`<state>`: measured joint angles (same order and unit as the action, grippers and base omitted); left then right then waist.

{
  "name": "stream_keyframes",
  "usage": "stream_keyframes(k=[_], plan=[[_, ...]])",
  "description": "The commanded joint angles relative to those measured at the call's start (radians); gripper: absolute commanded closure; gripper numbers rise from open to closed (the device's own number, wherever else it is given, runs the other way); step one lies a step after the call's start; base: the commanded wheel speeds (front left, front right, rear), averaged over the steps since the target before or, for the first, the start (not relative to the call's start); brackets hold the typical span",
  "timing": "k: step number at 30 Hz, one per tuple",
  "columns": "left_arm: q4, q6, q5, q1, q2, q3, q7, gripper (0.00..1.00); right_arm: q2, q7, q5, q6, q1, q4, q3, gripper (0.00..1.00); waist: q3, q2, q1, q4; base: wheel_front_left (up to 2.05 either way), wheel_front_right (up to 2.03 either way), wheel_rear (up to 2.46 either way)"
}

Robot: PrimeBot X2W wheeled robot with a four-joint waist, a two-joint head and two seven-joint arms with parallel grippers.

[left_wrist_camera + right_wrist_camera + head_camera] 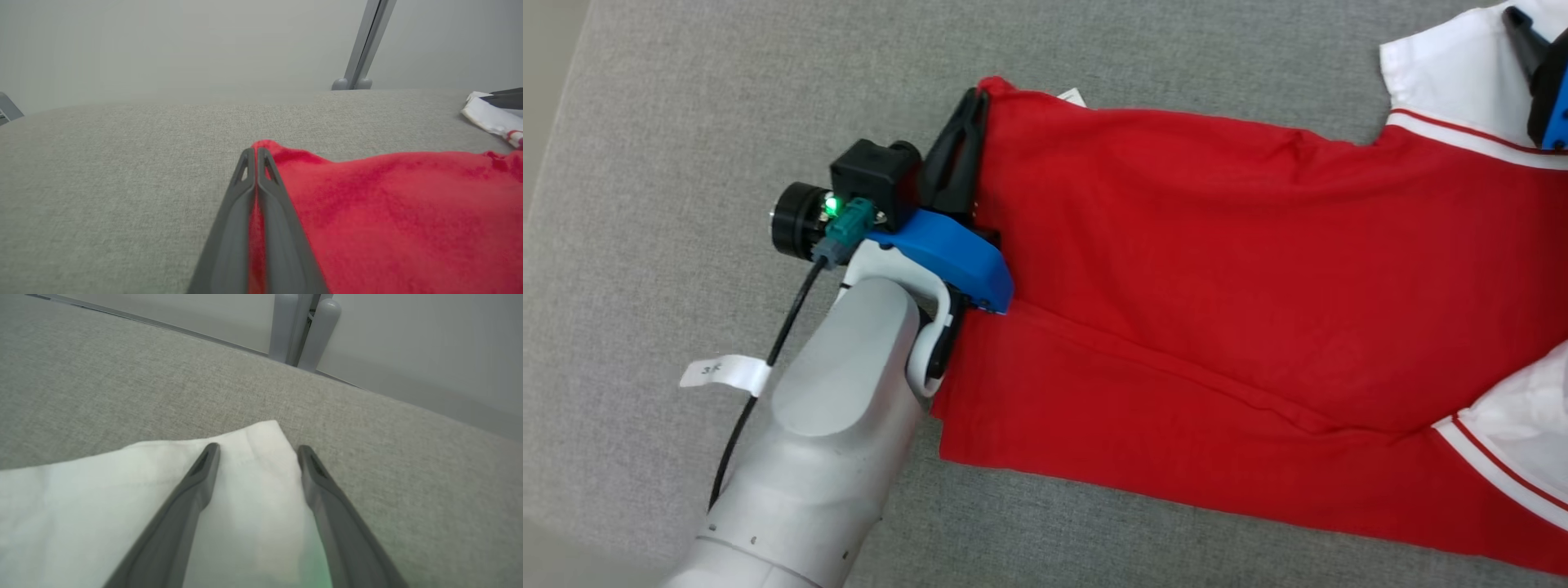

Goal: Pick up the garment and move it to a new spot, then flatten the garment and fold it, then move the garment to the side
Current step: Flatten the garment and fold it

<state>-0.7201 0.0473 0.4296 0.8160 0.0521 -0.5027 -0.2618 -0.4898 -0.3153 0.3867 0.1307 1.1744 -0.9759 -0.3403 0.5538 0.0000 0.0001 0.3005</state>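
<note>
Pale grey forearm [841, 392] of the left arm, at the lower left of the head view, carrying the left gripper [974, 96]. Its two long dark fingers [243, 196] are pressed together on the hem corner of the red cloth garment [1217, 269], with a strip of red pinched between them. The garment lies spread flat on the grey woven fabric surface [686, 122], hem toward the left arm and white, red-striped sleeves toward the right. Right gripper [255, 451] with jaws wide apart over the corner of one white sleeve [102, 486], clamping nothing.
</note>
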Motion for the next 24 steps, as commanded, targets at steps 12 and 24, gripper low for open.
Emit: stream_keyframes(k=[12,24], plan=[[0.051,-0.065,0.040,-0.015,0.003,-0.016,-0.004,1.00,0.009,0.319,-0.029,0.000,0.040,-0.039,0.075,1.00,-0.007,0.0000,-0.0001,-0.036,0.00,0.00,0.00],[0.061,-0.056,-0.030,-0.134,0.060,0.139,-0.004,1.00,0.080,0.549,0.178,0.000,-0.205,0.091,0.082,1.00,-0.174,0.0000,-0.0001,-0.178,0.00,0.00,0.00]])
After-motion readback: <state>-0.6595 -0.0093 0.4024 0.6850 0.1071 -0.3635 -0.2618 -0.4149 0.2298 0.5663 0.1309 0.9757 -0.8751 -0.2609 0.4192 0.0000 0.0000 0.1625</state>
